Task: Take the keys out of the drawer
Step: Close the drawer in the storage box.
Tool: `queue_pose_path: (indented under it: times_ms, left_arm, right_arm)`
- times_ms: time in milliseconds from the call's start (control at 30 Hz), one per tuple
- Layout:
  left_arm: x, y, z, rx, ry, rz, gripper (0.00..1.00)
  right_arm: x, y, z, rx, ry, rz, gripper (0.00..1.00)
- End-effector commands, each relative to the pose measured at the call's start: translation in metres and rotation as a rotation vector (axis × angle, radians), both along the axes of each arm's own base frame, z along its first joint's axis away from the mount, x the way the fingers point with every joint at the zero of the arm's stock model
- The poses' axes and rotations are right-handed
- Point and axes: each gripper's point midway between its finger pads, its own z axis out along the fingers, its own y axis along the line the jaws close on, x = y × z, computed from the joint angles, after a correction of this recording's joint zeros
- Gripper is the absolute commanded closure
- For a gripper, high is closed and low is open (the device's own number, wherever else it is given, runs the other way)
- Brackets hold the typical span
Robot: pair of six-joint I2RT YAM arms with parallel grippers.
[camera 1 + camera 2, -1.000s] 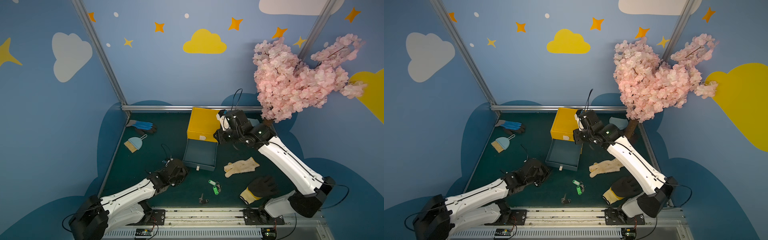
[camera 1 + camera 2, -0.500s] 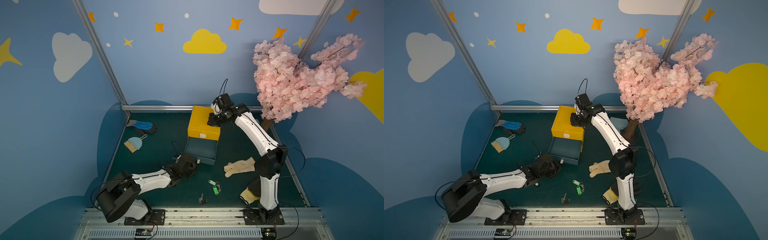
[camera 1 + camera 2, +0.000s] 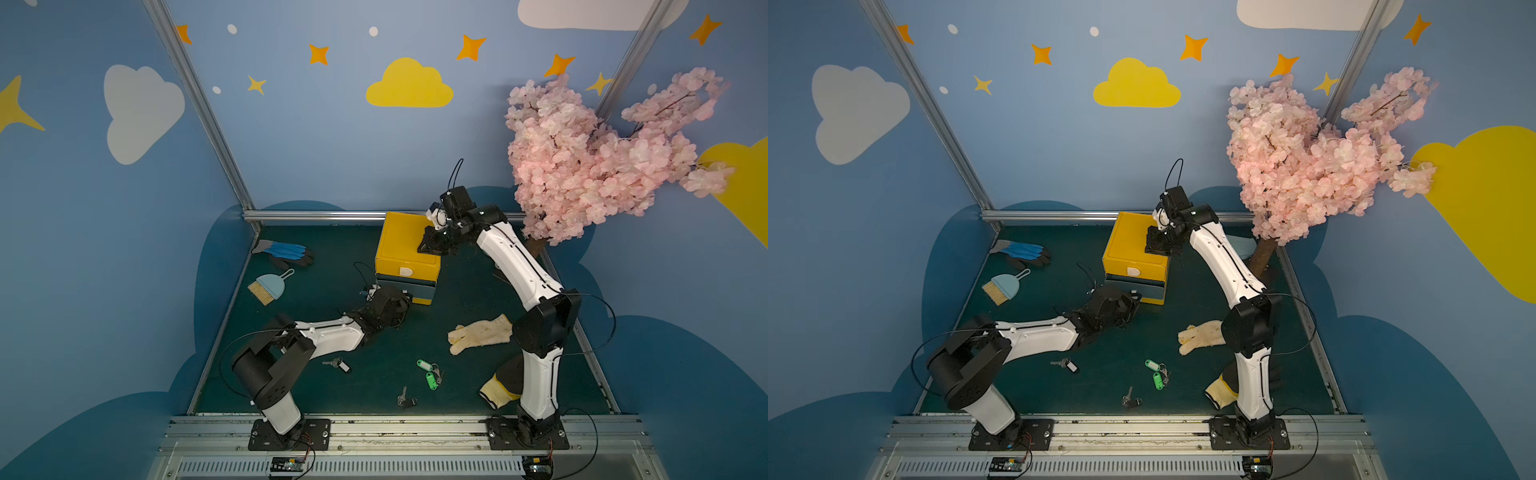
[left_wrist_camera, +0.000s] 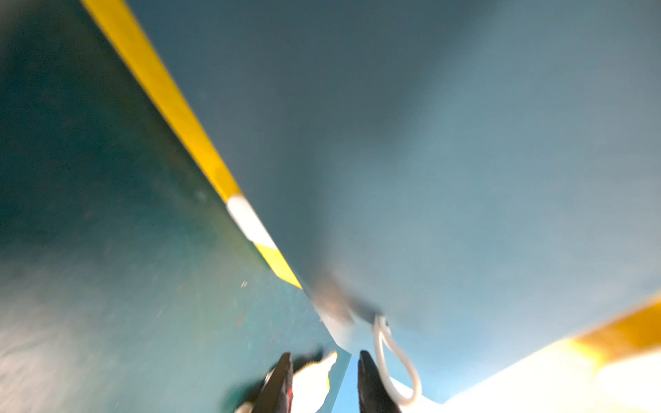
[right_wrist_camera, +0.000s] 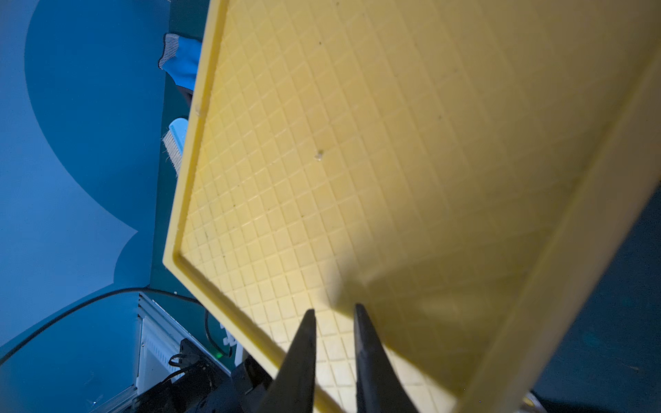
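Three bunches of keys lie on the green mat near the front: one with green tags (image 3: 428, 372) (image 3: 1156, 374), one with a black-and-white tag (image 3: 340, 365) (image 3: 1068, 365), one with a black tag (image 3: 406, 401). The blue-grey drawer (image 3: 409, 289) (image 3: 1136, 286) sits almost fully inside the yellow box (image 3: 401, 245), so its inside is hidden. My left gripper (image 3: 400, 298) (image 4: 323, 354) is open, low against the drawer's front beside its white loop handle (image 4: 393, 357). My right gripper (image 3: 431, 247) (image 5: 332, 308) rests its tips on the box's gridded top, its jaws slightly apart and empty.
A blue glove (image 3: 284, 251) and a small brush with dustpan (image 3: 268, 286) lie at the back left. A cream glove (image 3: 482, 334) and a black-and-yellow glove (image 3: 496, 390) lie by the right arm's base. A pink blossom tree (image 3: 602, 153) overhangs the back right corner.
The drawer has slid from pulled out to almost shut, with my left gripper following it toward the box. My right gripper came down onto the box's top.
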Motion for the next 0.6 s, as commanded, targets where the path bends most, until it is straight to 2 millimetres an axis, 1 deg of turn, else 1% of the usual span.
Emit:
queue_pose_path:
  times_ms: [0, 333, 433, 567]
  left_arm:
    - [0.019, 0.003, 0.010, -0.017, -0.039, 0.058, 0.68]
    - [0.035, 0.004, 0.011, -0.062, -0.080, 0.119, 0.66]
    - [0.035, 0.004, 0.011, -0.062, -0.080, 0.120, 0.66]
    - [0.032, 0.012, 0.009, -0.068, -0.088, 0.141, 0.64]
  right_arm:
    - [-0.034, -0.021, -0.046, -0.108, 0.215, 0.012, 0.78]
    - [-0.040, -0.016, -0.052, -0.086, 0.254, 0.029, 0.78]
    - [-0.042, -0.016, -0.054, -0.087, 0.261, 0.031, 0.77]
    - [-0.042, -0.015, -0.053, -0.085, 0.252, 0.035, 0.77]
